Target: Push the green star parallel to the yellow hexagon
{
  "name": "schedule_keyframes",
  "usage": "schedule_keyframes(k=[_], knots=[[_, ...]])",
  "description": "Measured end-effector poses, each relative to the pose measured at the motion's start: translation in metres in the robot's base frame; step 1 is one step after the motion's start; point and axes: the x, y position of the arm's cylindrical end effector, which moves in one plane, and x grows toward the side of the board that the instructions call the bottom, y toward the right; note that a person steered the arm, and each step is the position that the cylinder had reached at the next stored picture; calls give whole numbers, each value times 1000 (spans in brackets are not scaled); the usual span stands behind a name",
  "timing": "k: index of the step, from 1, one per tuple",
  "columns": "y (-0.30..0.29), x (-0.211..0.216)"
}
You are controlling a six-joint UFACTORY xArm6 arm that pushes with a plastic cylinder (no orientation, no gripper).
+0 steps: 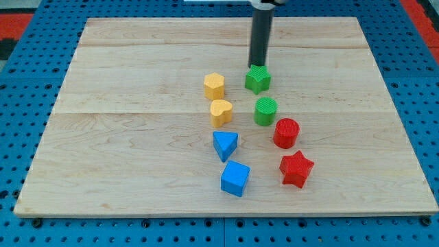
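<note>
The green star (257, 79) lies on the wooden board, to the right of the yellow hexagon (214, 86) and at about the same height in the view. My tip (258, 66) is right at the star's top edge, touching or nearly touching it. A green cylinder (265, 110) stands just below the star.
A yellow heart (221, 112) lies below the hexagon. A blue triangle (225, 145) and a blue cube (234, 178) sit lower down. A red cylinder (286, 132) and a red star (296, 169) lie at the lower right. The board (123, 137) lies on a blue pegboard.
</note>
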Motion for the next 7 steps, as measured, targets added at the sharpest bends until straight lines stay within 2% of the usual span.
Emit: schedule_keyframes(k=[1,2,3,5,6,7], knots=[[-49,-6],[-22,24],[-2,32],[-1,61],[-25,70],[-9,103]])
